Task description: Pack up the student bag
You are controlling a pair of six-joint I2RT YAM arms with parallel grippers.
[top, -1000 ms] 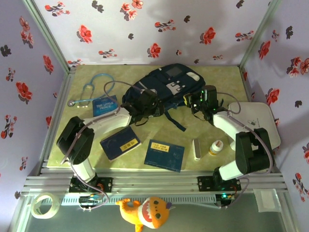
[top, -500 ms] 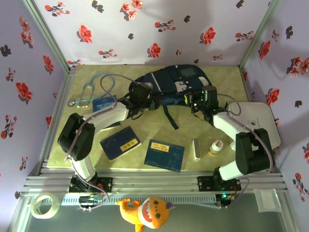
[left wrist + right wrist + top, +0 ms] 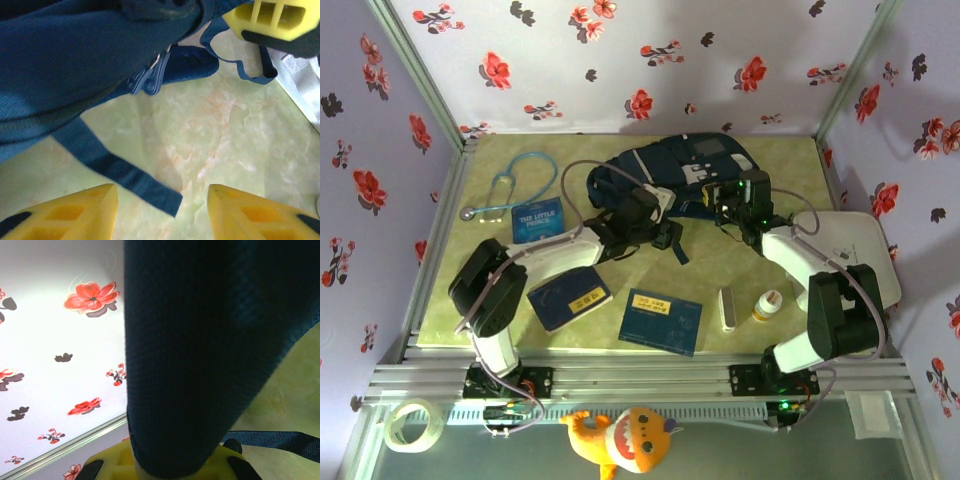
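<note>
Student bag pinched by right jaws; outstretched left arm holds jaws spread.

In the right wrist view the dark navy fabric backpack hangs so close that its weave blurs, and it runs off the top and right edges. It covers the middle of the right gripper, whose yellow jaws the bottom edge also cuts. In the left wrist view the backpack leaves by the top and left edges, the left gripper is cropped below, and a silvery thing right of the backpack is cut off, too little to name. From above, the left arm hides the backpack's near edge, the right arm covers part of the white rounded plastic case right of the backpack, and the print on the dark blue flat booklet in front of the backpack is too small to read.
</note>
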